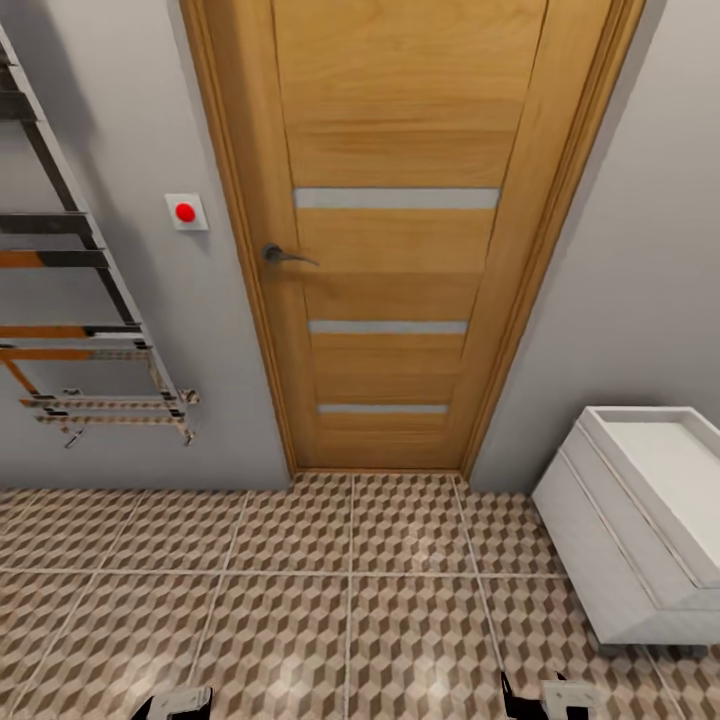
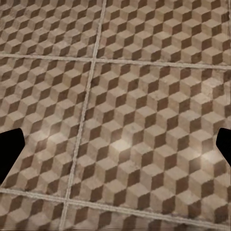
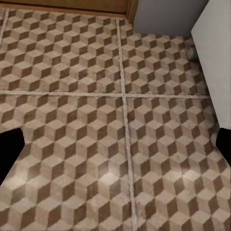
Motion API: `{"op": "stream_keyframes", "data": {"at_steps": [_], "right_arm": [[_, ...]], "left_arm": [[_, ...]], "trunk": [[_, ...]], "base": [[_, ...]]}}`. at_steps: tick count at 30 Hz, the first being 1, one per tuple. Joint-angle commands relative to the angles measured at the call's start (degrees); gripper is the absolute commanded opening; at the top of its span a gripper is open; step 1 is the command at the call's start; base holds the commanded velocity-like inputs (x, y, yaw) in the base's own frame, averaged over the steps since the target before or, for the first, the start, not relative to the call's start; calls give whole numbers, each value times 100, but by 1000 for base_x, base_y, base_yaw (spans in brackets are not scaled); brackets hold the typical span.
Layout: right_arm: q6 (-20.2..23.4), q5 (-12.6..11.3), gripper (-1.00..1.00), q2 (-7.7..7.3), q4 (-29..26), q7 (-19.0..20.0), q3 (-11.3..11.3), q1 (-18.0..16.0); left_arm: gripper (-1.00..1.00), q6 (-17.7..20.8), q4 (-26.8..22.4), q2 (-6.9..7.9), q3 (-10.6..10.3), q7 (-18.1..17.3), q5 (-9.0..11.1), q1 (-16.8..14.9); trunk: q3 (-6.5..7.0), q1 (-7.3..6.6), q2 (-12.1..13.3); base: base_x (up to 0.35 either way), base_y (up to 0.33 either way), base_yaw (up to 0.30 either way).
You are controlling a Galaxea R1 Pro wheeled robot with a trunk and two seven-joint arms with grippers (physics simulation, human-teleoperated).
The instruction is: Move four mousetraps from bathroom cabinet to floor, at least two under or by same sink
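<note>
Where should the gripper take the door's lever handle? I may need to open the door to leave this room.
Grip the door handle on its free horizontal bar, away from the round base by the door's left edge. Come straight from the front with fingers above and below, since the thin bar lies sideways.

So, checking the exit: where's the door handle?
In the head view, the door handle sits on the wooden door's left edge, right of the red wall button.
</note>
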Motion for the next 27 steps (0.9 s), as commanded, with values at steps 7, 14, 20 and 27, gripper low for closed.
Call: {"op": "stream_keyframes", "data": {"at_steps": [7, 14, 20, 27], "right_arm": [[-15, -53, 100, 5, 2, -9, 57, -2], [-14, -52, 100, 7, 2, -9, 58, -2], [-8, -52, 100, 12, 2, -7, 58, -2], [-1, -52, 100, 16, 2, -8, 58, -2]], "left_arm": [[100, -34, 24, -1, 16, -6, 10, -13], [100, -34, 24, -4, 15, -6, 10, -12], [100, -34, 24, -7, 17, -6, 11, -13], [100, -34, 24, -27, 14, -6, 10, -13]], "trunk": [[-37, 0, -3], [-70, 0, -3], [-98, 0, -3], [-132, 0, -3]], "base": [[0, 0, 246], [0, 0, 245], [0, 0, 245], [0, 0, 242]]}}
